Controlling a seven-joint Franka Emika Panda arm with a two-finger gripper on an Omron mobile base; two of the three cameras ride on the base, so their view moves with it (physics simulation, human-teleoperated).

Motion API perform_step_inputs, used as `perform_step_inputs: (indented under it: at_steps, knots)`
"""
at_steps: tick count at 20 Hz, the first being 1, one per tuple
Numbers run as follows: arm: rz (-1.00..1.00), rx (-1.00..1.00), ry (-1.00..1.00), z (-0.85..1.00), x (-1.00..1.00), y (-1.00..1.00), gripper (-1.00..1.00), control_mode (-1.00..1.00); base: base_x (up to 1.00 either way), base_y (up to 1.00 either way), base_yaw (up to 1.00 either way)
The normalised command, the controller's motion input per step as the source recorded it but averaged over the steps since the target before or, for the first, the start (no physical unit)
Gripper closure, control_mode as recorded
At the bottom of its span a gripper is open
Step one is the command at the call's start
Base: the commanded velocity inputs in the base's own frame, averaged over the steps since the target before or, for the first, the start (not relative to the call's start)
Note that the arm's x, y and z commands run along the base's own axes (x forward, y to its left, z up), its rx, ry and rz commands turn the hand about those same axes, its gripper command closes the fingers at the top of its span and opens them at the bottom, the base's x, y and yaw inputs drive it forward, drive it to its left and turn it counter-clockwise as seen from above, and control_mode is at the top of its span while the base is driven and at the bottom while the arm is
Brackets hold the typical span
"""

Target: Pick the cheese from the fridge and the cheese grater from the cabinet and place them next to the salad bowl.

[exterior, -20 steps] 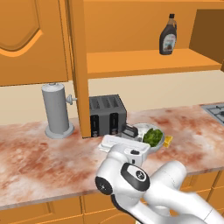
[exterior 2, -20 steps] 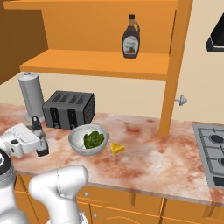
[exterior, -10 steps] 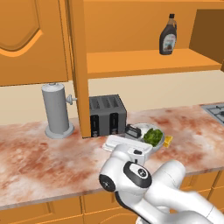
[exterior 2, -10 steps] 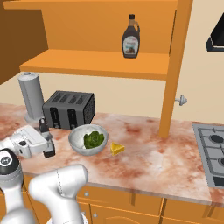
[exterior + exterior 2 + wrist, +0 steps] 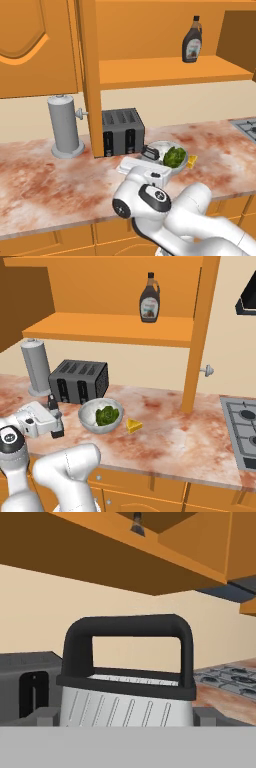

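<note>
One cheese grater (image 5: 127,682) is held upright in the gripper, its fingers closed on the grater's sides, at nine o'clock from the salad bowl (image 5: 87,418). It looks rigid, light and slick-sided; its black handle seems the safest hold.

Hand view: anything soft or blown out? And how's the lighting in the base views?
Hand view: cheese grater sits very close and reads slightly soft; flat lighting, no glare. Left base view: even rendered light, faint shadow under the salad bowl, toaster crisp. Right base view: sharp throughout, cheese and syrup bottle clearly edged, no glare.
</note>
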Motion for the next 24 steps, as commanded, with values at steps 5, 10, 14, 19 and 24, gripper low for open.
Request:
perform_step_inputs:
  at_steps: [5, 10, 14, 19, 24]
  knots:
    - [0.0, 0.0, -0.01, -0.36, 0.29, -0.13, 1.0, -1.0, 0.0, 0.0, 0.0]
    - [0.0, 0.0, -0.07, -0.39, 0.34, -0.22, 1.0, -1.0, 0.0, 0.0, 0.0]
    - [0.0, 0.0, -0.05, -0.35, 0.38, -0.27, 1.0, -1.0, 0.0, 0.0, 0.0]
    - [0.01, 0.02, -0.02, -0.32, 0.33, -0.4, 1.0, -1.0, 0.0, 0.0, 0.0]
    - [0.03, 0.01, -0.02, -0.36, 0.28, -0.38, 1.0, -1.0, 0.0, 0.0, 0.0]
